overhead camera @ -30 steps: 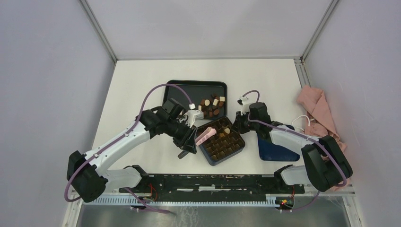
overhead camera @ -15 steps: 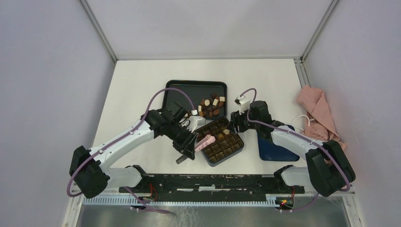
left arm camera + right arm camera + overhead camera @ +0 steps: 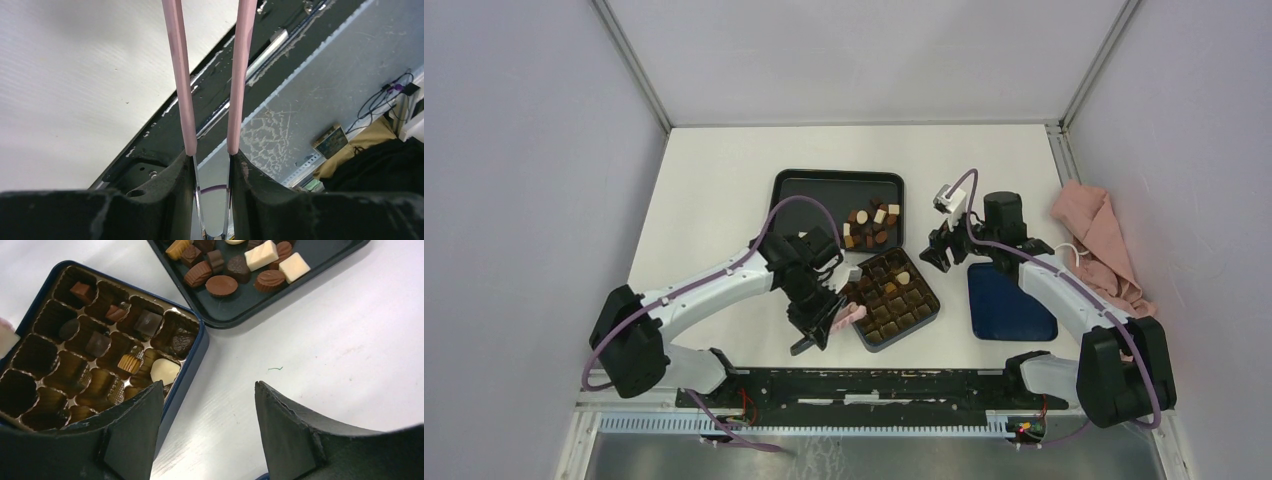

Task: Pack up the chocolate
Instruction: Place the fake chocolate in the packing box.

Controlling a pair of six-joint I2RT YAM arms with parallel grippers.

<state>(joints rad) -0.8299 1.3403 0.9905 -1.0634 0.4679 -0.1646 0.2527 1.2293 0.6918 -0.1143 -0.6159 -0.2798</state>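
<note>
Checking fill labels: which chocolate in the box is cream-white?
The smooth cream-white oval piece by the dark blue compartment box's rim; every other boxed piece is brown, bar one golden caramel-coloured one.

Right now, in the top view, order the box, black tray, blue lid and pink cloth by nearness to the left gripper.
From the left gripper:
1. box, beside it
2. black tray, behind
3. blue lid, rightward
4. pink cloth, far right

One box, tray, lid, tweezers, cloth; chocolate roughly twenty pieces.
</note>
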